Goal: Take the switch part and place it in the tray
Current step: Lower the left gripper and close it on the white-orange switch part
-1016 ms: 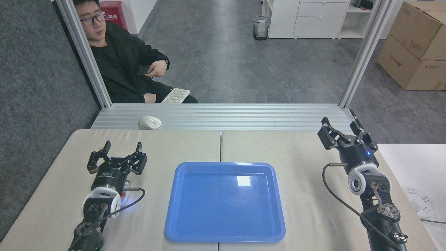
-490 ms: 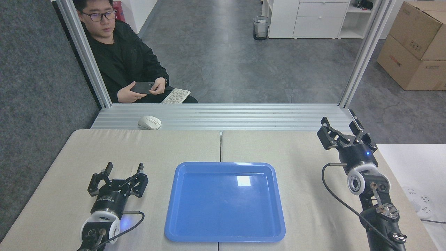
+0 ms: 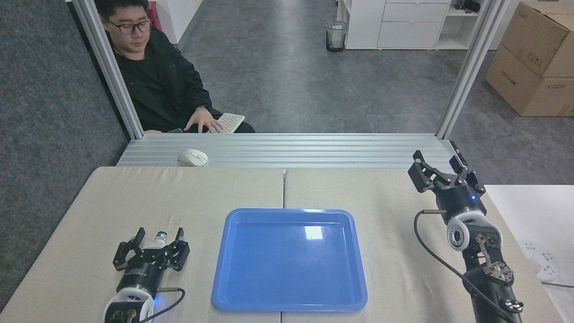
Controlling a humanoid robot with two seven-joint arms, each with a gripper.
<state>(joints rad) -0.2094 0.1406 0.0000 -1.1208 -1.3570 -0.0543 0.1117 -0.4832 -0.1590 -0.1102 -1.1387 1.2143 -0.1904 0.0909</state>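
Observation:
The switch part shows its white body and dark green cap on the beige table, left of the tray. My left gripper stands open, one finger on each side of the part and apart from it; the gripper's body hides the part's lower end. The blue tray lies in the middle of the table with nothing in it. My right gripper hangs open above the table's far right, holding nothing.
A white computer mouse rests on the metal ledge behind the table. A person sits beyond it with a hand on a keyboard. A white side surface with a power strip is at the right.
My left gripper has drawn back toward the near edge, uncovering the switch part, which now shows between its open fingers. The right arm has stayed put. The person put the phone down.

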